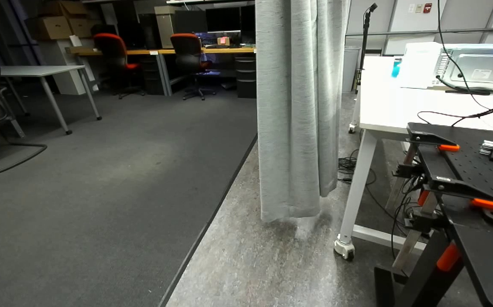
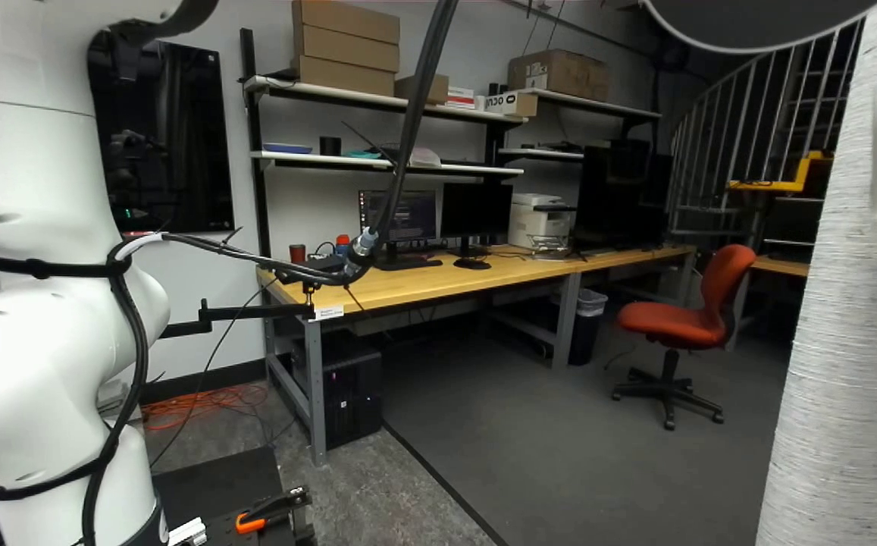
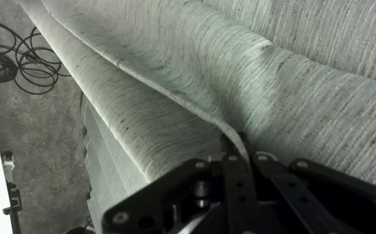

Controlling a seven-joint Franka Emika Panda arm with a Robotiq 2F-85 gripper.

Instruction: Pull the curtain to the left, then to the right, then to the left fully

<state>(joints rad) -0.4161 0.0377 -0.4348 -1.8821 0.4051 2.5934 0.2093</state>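
Near 1 o'clock in an exterior view, curtain [image 1: 299, 106] hangs; broad carpet [image 1: 144, 170] off its 9 o'clock edge, white counter [image 1: 389, 106] near at 3. Grey weave, vertical pleats. Wrist view: claw [image 3: 238, 148] at 5 o'clock, pinching a curtain ridge.

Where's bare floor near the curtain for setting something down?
Bare: carpet between the grey table and dark strip; hard floor between that strip and the white caster. Crowded: coiled cables lie between curtain and white table.

The pale grey curtain [image 1: 299, 111] hangs in vertical folds, partly pinched.
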